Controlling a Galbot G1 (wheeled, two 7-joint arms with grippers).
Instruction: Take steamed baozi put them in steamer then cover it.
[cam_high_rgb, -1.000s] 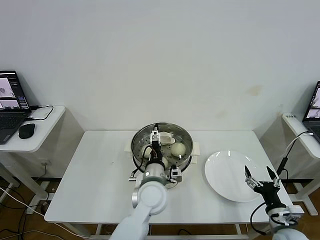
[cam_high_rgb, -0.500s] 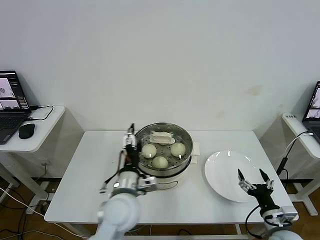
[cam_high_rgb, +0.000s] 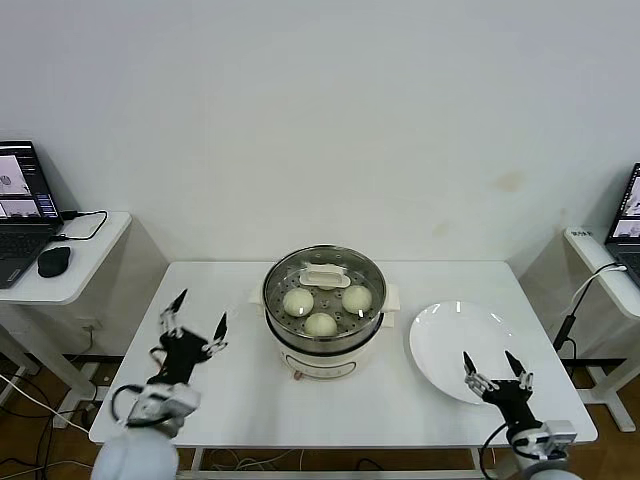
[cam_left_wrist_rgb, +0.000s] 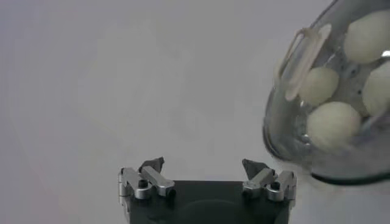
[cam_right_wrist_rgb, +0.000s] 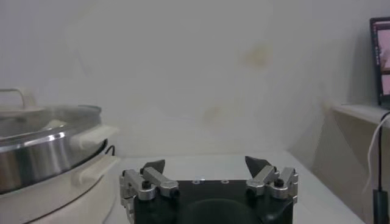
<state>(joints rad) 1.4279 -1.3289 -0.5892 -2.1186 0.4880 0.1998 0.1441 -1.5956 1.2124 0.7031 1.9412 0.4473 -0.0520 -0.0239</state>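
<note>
Since 0.5 s ago: left gripper (cam_high_rgb: 190, 329) has withdrawn from the steamer's rim to the counter's near left corner; right gripper (cam_high_rgb: 495, 368) has slid slightly lower, by the near edge of the plate.

Item 1, steamer (cam_high_rgb: 323, 345): steel pot on a cream base, centre of the counter (cam_high_rgb: 220, 385), upright. Cover (cam_high_rgb: 323, 275) sits level on its rim, cream handle at the centre. Judged closed, so the covering step looks complete.

Item 2, steamed baozi (cam_high_rgb: 320, 324): 3 plainly visible through the glass in the head view, resting on the perforated tray; the left wrist view shows 4 (cam_left_wrist_rgb: 333, 124) under the lid. All are inside the pot, none on the plate.

Item 3, plate (cam_high_rgb: 445, 345): white, bare, right of the steamer and apart from it; judged to be the buns' source, now cleared.

Item 4, left gripper: fingers (cam_left_wrist_rgb: 152, 165) spread apart, holding nothing, well clear of the steamer, consistent with having let go of the lid.

Item 5, right gripper: fingers (cam_right_wrist_rgb: 258, 164) spread apart, holding nothing, well above the counter just beside the plate's near rim; looks idle.

Item 6, side tables: laptop (cam_high_rgb: 22, 210) and mouse (cam_high_rgb: 53, 261) at far left, unrelated to the task.
</note>
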